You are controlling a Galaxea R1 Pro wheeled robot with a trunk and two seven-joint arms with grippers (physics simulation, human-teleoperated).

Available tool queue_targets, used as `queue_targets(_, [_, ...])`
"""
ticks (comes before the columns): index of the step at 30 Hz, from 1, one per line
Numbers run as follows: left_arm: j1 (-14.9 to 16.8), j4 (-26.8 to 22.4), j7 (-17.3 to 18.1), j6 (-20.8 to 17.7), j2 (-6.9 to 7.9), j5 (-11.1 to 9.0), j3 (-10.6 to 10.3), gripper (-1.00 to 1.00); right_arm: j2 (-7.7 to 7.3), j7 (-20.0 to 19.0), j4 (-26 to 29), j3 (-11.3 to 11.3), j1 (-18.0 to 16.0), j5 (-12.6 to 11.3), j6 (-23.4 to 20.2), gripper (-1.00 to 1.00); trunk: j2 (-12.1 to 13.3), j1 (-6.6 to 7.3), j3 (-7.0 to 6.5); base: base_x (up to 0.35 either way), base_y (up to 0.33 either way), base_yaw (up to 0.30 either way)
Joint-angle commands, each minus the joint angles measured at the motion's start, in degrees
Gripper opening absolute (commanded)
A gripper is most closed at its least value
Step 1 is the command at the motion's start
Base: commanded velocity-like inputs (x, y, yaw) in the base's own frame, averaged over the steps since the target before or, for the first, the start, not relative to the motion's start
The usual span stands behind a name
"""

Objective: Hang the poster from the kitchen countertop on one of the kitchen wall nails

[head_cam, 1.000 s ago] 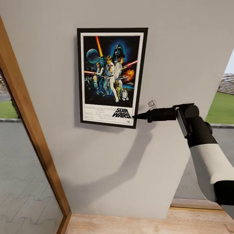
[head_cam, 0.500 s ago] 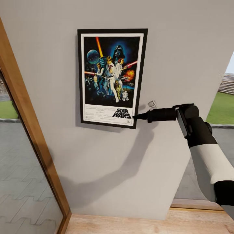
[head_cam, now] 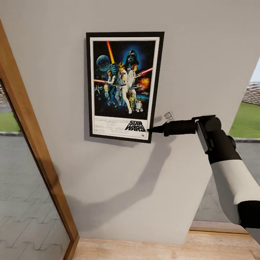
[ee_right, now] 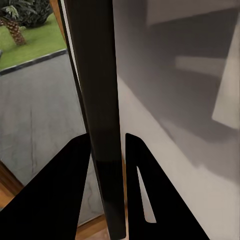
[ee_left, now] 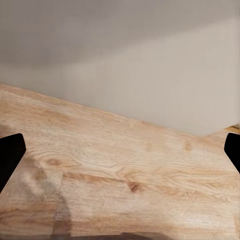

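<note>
Nothing moves since the last frame: one poster [head_cam: 124, 86] just off the wall [head_cam: 202, 54], my right gripper [head_cam: 149, 129] still clamped on its lower right frame edge. My left gripper [ee_left: 120, 150] spread wide over floor [ee_left: 125, 185].

The poster [head_cam: 123, 86] hangs upright on the grey wall [head_cam: 187, 54]; the right gripper [head_cam: 149, 129] pinches its frame's five-o'clock corner — wooden floor [head_cam: 162, 249] below.

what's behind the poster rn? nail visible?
Behind the poster is grey wall, with its shadow along the left edge. Any nail is covered by the frame. The right gripper pinches its lower right corner.
</note>
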State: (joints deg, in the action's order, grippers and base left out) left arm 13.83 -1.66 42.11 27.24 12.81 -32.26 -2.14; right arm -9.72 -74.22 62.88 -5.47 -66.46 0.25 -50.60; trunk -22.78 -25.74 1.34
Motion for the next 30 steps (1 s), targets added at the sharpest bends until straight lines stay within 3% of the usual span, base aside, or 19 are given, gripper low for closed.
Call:
queue_targets(1, [-0.06, 0.05, 0.17, 0.26, 0.05, -0.26, -0.23, 1.0, -0.03, -0.15, 0.03, -0.04, -0.07, 0.02, -0.47, -1.0, -0.14, -0.04, 0.14, 0.057, 0.0, 0.0])
queue_targets(4, [-0.36, 0.02, 0.17, 0.26, 0.13, -0.26, -0.23, 1.0, -0.03, -0.11, 0.04, 0.0, -0.07, 0.07, -0.49, -1.0, -0.14, -0.04, 0.14, 0.169, 0.0, 0.0])
queue_targets(5, [-0.48, 0.0, 0.17, 0.27, 0.17, -0.26, -0.23, 1.0, -0.47, -1.91, 8.35, -5.89, -0.07, -3.64, 3.53, -1.0, -0.14, -0.04, 0.14, 0.117, 0.0, 0.0])
queue_targets(8, [-0.53, 0.0, 0.17, 0.27, 0.19, -0.26, -0.23, 1.0, -0.03, -0.96, 7.69, -6.05, -0.07, -3.66, 2.97, -1.0, -0.14, -0.04, 0.14, 0.064, 0.0, 0.0])
queue_targets(9, [-0.54, -0.01, 0.17, 0.27, 0.19, -0.26, -0.23, 1.0, -0.03, -0.06, 0.05, 0.02, -0.07, 0.02, -0.52, -1.0, -0.14, -0.04, 0.14, 0.024, 0.0, 0.0])
queue_targets(11, [-0.55, -0.01, 0.17, 0.27, 0.19, -0.26, -0.23, 1.0, -0.03, -0.05, 0.06, 0.02, -0.07, 0.01, -0.5, -1.0, -0.14, -0.04, 0.14, 0.016, 0.0, 0.0])
queue_targets(12, [-0.55, -0.01, 0.17, 0.27, 0.19, -0.26, -0.23, 1.0, -0.03, -0.05, 0.09, 0.02, -0.07, 0.01, -0.49, 1.0, -0.14, -0.04, 0.14, 0.008, 0.0, 0.0])
queue_targets(30, [-0.56, -0.01, 0.17, 0.27, 0.19, -0.26, -0.23, 1.0, -0.03, -0.12, 0.4, 0.1, -0.07, 0.01, -0.55, 1.0, -0.14, -0.04, 0.14, 0.001, -0.002, 0.0])
